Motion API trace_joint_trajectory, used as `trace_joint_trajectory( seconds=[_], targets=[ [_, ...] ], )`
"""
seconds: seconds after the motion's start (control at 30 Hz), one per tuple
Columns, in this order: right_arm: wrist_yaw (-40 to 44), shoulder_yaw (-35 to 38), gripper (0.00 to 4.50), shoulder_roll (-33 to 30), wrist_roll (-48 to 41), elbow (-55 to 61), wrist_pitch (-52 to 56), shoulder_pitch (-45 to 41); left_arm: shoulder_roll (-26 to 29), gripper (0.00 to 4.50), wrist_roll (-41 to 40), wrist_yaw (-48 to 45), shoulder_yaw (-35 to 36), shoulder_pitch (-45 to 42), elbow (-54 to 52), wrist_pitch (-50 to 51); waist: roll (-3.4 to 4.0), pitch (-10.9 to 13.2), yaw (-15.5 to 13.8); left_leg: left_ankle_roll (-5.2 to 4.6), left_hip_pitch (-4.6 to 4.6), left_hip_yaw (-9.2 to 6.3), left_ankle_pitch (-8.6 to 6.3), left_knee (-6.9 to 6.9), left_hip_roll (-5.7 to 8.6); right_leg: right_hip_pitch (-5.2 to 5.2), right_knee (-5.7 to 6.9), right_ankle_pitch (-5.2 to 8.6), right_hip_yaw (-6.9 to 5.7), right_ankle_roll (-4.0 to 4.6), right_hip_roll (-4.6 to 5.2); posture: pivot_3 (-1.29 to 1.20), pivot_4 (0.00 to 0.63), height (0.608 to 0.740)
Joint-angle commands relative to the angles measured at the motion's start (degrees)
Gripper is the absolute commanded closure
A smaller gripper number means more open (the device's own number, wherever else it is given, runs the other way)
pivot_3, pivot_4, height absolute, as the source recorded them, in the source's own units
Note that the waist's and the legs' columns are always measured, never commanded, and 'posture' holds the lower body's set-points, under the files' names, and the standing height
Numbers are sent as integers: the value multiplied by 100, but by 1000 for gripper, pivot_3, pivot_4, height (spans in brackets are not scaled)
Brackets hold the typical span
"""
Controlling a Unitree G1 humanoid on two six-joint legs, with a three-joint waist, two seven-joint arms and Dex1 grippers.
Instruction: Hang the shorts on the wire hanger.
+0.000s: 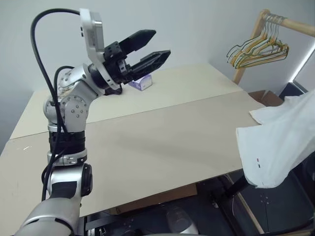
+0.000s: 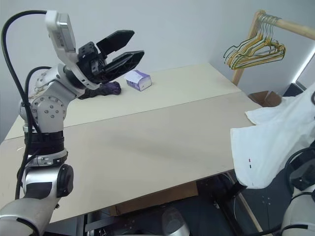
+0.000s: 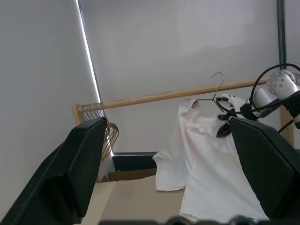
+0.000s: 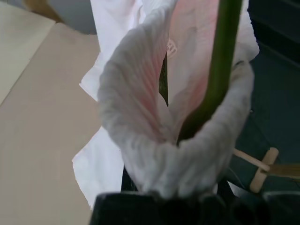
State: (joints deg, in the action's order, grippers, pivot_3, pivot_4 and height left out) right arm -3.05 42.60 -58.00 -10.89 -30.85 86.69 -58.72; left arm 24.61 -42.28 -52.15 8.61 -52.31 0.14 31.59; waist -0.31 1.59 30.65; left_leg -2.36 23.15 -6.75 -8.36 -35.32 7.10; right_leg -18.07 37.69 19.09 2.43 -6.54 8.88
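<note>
The white shorts (image 1: 278, 142) hang off the table's right end, draped on the thin greenish wire hanger (image 4: 220, 70), which runs through the gathered waistband (image 4: 140, 140). In the left wrist view my right gripper (image 3: 224, 117) has its fingers apart at the waistband. The hanger's hook (image 3: 218, 84) reaches just above the wooden rod (image 3: 164, 97), and I cannot tell whether they touch. My left gripper (image 1: 162, 43) is raised over the table's far left, open and empty, its fingers pointing towards the shorts.
A beige table (image 1: 162, 142) spans the middle. On its far side lie a white-and-purple tissue box (image 1: 141, 82) and a dark purple cloth (image 2: 106, 89). A bunch of yellow and dark hangers (image 1: 258, 49) hangs on the wooden rack (image 1: 290, 22). A cardboard box (image 1: 266, 97) sits below.
</note>
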Motion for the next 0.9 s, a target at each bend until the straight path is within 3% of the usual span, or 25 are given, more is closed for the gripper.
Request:
trace_joint_trajectory(
  seconds=[0.03, 0.23, 0.57, 0.9],
  targets=[
    [-122, -67, 4500, -371, 142, -545, -661, -467, 60, 19, -60, -63, 41, -210, -89, -34, 2, 1, 5, -1, 0, 5, -1, 0, 0, 1, -1, 0, 1, 0, 2, -509, 0, 740],
    [-30, -130, 4500, -610, 100, -1722, -1421, -500, 49, 19, -34, -79, 23, -177, -122, -51, -4, 5, 27, -8, -4, 20, -7, 0, -3, 21, -26, 0, 0, -5, 2, -507, 0, 740],
    [-16, -215, 4500, -716, -54, -2765, -2460, 95, 133, 19, -49, -50, -2, 11, -353, 35, -19, 17, 31, -5, -72, 26, -47, 4, -6, 152, -142, -18, -11, -41, 2, -494, 0, 740],
    [68, -274, 1254, -875, -218, -3012, -2773, 108, 160, 0, -80, -33, -4, 31, -436, 129, -24, 20, 27, -11, -86, 36, -66, 6, 7, 190, -194, -34, -11, -66, 26, -493, 0, 740]
  ],
)
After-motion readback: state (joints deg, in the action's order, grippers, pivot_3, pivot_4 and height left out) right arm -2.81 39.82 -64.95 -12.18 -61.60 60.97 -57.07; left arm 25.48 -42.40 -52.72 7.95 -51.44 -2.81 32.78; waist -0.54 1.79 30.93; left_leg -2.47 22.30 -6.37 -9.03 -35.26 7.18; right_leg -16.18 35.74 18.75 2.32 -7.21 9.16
